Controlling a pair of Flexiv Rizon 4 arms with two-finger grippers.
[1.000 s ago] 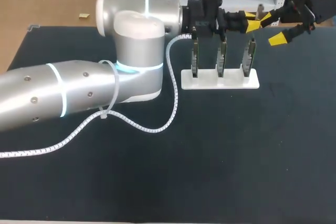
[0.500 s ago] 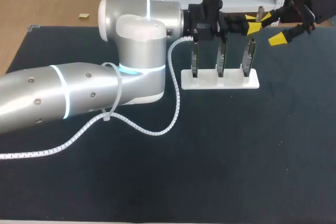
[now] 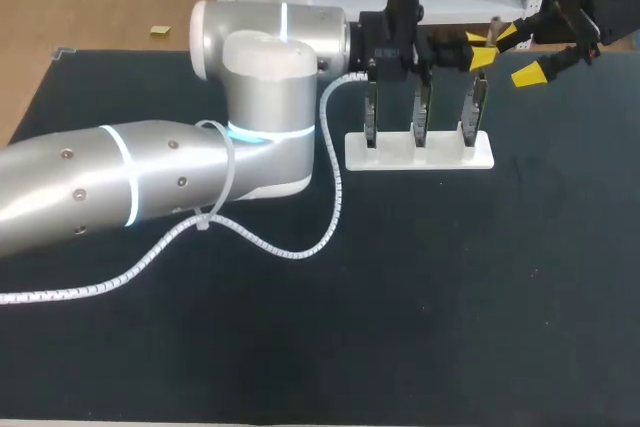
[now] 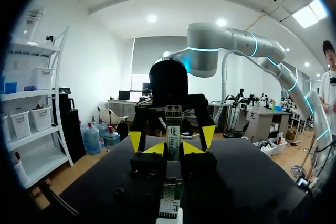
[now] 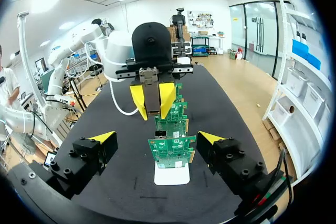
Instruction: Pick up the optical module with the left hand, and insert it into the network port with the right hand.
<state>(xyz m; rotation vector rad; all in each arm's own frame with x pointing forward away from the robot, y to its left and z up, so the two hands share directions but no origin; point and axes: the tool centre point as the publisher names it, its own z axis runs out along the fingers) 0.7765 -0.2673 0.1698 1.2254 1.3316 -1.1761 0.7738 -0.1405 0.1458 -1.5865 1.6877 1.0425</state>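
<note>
Over the rightmost card (image 3: 474,107) on the counter (image 3: 400,297), your left gripper (image 3: 480,47) is clamped on the optical module (image 4: 173,127). Your right gripper (image 5: 156,137) faces it, fingers spread wide, empty.

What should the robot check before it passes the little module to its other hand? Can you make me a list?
1. Left gripper shut on the module: ok.
2. Right gripper open wide: ok.
3. The two grippers face each other: ok.
4. Right fingers touching the module: not ok, they are apart from it.
5. Cards upright in the stand: ok.
6. Port free for the module: cannot tell.
</note>
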